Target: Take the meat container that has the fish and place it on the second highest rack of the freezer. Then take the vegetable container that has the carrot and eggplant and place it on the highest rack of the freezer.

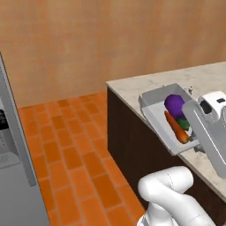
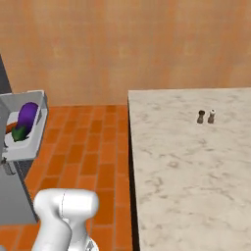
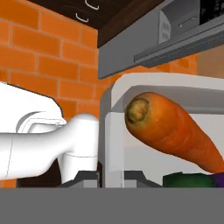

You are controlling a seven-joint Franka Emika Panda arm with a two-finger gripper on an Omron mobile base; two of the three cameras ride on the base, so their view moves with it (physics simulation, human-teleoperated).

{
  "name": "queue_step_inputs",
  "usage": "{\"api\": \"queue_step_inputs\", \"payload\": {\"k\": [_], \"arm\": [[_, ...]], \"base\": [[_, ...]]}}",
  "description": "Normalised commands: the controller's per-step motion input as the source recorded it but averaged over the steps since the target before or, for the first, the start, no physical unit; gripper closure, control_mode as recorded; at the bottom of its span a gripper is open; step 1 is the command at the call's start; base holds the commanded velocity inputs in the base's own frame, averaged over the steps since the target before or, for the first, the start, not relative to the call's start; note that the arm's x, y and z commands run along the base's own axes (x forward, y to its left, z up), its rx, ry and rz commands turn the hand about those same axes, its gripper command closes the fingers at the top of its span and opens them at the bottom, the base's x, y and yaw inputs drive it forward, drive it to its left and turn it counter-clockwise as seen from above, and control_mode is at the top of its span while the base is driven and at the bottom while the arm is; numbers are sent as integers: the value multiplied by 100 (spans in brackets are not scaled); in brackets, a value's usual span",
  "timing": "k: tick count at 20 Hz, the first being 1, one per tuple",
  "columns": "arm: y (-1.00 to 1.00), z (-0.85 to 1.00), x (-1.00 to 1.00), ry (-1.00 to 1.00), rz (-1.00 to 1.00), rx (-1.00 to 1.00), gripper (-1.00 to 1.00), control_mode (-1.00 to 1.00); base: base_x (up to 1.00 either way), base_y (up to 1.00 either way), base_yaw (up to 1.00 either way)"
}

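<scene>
Item: tray [image 1: 155, 115] with carrot [image 1: 176, 128] and eggplant [image 1: 174, 104], second step, in transit.
My jaws pinch its wall; next, carry to freezer [image 1: 13, 145], top rack.

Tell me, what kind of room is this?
Probably a kitchen: a marble counter with salt and pepper shakers, an orange tiled floor, and a container holding a carrot and eggplant.

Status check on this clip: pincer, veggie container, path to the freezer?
Pincer clamped on the wall of the vegetable container. Container off the counter, carrot and eggplant inside. Nothing seen blocking.
</scene>
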Motion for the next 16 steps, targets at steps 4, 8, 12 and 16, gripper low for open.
{"api": "queue_step_inputs", "payload": {"k": [4,8,12,16], "arm": [[0,0,0,0,0,0,100,100],[0,0,0,0,0,0,100,100],[0,0,0,0,0,0,100,100],[0,0,0,0,0,0,100,100]], "base": [[100,-4,14],[100,-10,14],[100,-17,15],[100,-22,18]]}}
